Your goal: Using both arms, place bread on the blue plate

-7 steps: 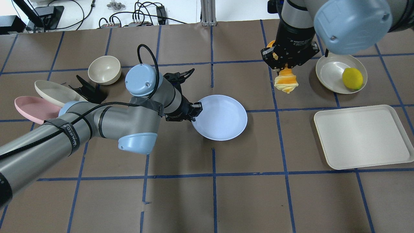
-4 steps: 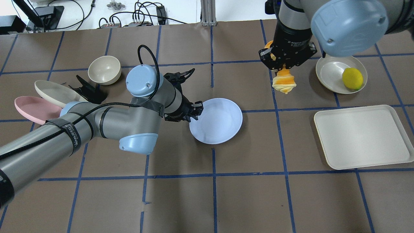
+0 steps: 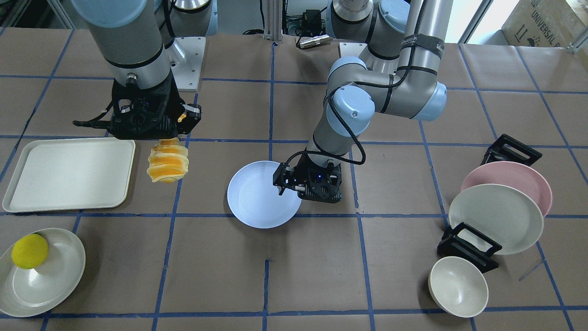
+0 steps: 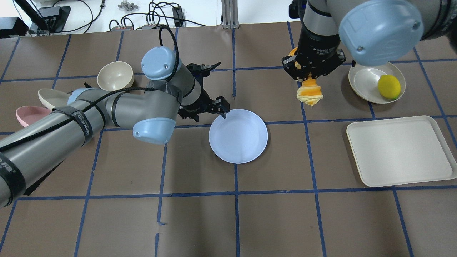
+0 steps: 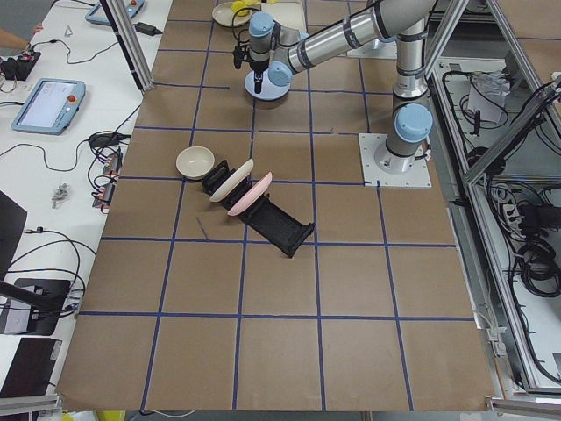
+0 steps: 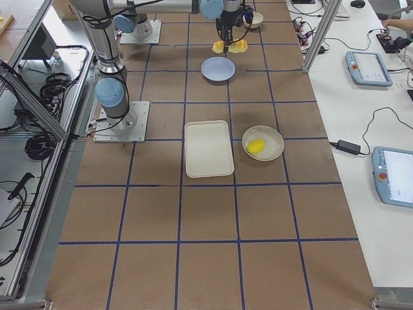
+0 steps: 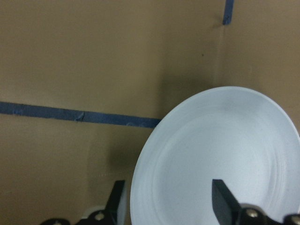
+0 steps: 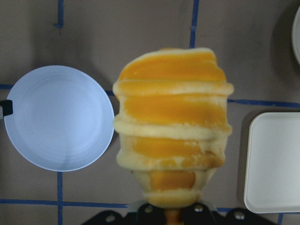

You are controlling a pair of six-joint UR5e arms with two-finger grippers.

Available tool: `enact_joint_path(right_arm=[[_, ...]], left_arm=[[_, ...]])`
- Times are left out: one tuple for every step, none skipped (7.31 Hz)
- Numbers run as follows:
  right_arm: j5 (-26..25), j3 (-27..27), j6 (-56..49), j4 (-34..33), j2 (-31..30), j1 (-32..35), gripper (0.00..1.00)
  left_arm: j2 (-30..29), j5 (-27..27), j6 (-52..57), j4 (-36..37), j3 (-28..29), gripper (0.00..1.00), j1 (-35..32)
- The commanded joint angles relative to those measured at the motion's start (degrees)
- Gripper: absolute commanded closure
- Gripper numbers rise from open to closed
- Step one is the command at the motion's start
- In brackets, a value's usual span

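Orange-cream ridged bread (image 4: 310,93) in right claw (image 4: 309,75); smooth blue plate (image 4: 238,136).

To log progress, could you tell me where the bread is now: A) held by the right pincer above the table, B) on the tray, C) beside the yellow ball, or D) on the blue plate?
A: the bread hangs from the right pincer, off the blue plate.

The left arm (image 4: 107,110) reaches in low over the table with its elbow bent. The left gripper (image 7: 168,201) angles downward, its jaws apart on either side of the rim of the blue plate (image 7: 154,154). The right arm (image 4: 321,28) stands upright with a vertical wrist. The right gripper (image 4: 310,75) points straight down, clamped on the middle of the bread (image 4: 309,93).
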Motion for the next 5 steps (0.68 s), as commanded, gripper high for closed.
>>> enact_joint_path(right_arm=[[0.31, 3.32, 3.89, -2.91, 0.66, 6.38, 0.91], [0.31, 6.47, 4.33, -10.59, 2.23, 10.25, 0.91], [0.14, 9.37, 4.34, -17.28, 3.38, 13.25, 0.91], [0.05, 12.01, 4.25, -21.26, 4.00, 13.80, 0.91], [-0.13, 16.39, 3.55, -25.57, 4.10, 13.89, 0.91]], left_arm=[[2.04, 5.01, 14.74, -19.08, 9.26, 0.00, 4.42], [3.53, 5.31, 14.84, -22.54, 10.51, 0.00, 6.10], [4.68, 5.40, 15.36, -23.97, 10.87, 0.00, 8.64], [5.30, 5.23, 17.63, -23.72, 11.22, 0.00, 10.84], [6.09, 5.49, 18.35, -23.54, 11.14, 0.00, 12.16]])
